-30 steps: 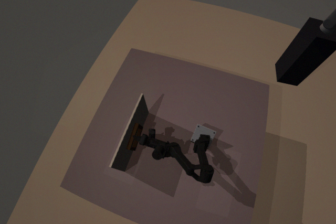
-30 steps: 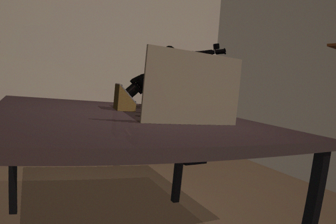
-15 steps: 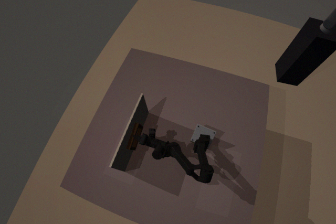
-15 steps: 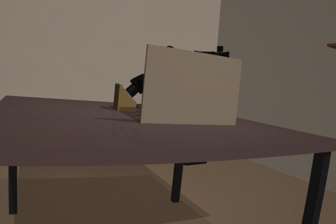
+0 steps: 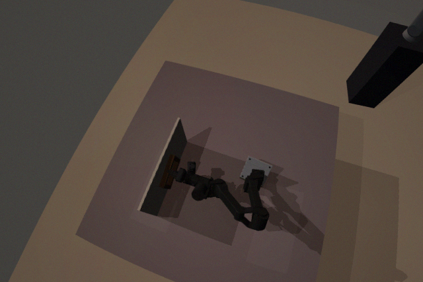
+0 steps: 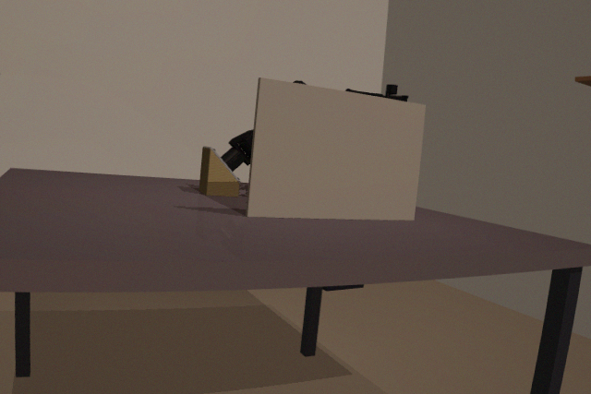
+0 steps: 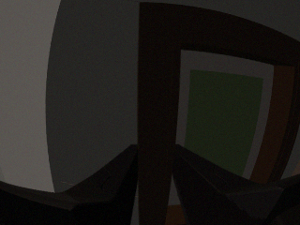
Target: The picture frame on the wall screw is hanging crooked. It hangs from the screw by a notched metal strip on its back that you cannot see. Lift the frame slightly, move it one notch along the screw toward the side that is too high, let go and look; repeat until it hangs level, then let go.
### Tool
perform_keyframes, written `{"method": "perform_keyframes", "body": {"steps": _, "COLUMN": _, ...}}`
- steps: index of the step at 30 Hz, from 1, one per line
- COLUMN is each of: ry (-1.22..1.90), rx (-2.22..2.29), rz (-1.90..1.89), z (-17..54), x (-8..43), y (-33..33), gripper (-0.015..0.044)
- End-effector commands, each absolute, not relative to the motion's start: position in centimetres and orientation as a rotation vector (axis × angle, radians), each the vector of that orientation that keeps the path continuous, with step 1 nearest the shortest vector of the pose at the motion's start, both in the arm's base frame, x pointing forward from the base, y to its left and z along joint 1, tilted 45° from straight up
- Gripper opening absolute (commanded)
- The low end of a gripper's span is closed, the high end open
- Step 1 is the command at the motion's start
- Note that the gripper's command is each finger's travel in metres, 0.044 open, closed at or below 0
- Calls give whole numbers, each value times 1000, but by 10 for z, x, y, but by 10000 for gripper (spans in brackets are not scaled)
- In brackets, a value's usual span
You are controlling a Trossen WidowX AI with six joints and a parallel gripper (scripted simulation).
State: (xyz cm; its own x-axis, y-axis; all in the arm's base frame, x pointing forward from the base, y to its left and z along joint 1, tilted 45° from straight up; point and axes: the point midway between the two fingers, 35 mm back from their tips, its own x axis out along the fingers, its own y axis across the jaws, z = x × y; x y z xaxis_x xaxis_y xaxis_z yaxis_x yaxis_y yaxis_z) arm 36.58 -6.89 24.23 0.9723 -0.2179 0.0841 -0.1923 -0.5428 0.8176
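Observation:
The brown picture frame [image 5: 165, 183] [image 7: 157, 84], with a pale mat and a green picture [image 7: 224, 112], is against the dark side of the upright panel [image 5: 151, 202] [image 6: 333, 156] [image 7: 94, 94]. My gripper [image 5: 172, 172] [image 7: 154, 152] is shut on one side bar of the frame, with a finger on each side of it. In the wrist view that bar runs nearly straight up between the fingers. The screw and the notched strip are hidden. In the exterior view the panel hides the frame and the gripper. I cannot tell whether the frame is level.
The arm [image 5: 227, 200] [image 6: 242, 144] reaches to the panel from a wooden wedge mount [image 6: 217, 182] with a metal plate [image 5: 253, 163]. The panel stands on the purple-brown table [image 5: 238, 101] [image 6: 143, 242]. A dark box on a pole [image 5: 384, 72] is at the upper right of the top view.

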Motion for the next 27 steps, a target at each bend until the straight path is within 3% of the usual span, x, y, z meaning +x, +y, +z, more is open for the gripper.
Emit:
{"method": "perform_keyframes", "body": {"steps": 1, "ry": -300, "rx": 2159, "rz": -29, "z": 244, "x": 365, "y": -71, "gripper": 0}}
{"method": "perform_keyframes", "body": {"steps": 27, "ry": -300, "rx": 2159, "rz": -29, "z": 241, "x": 366, "y": -70, "gripper": 0}}
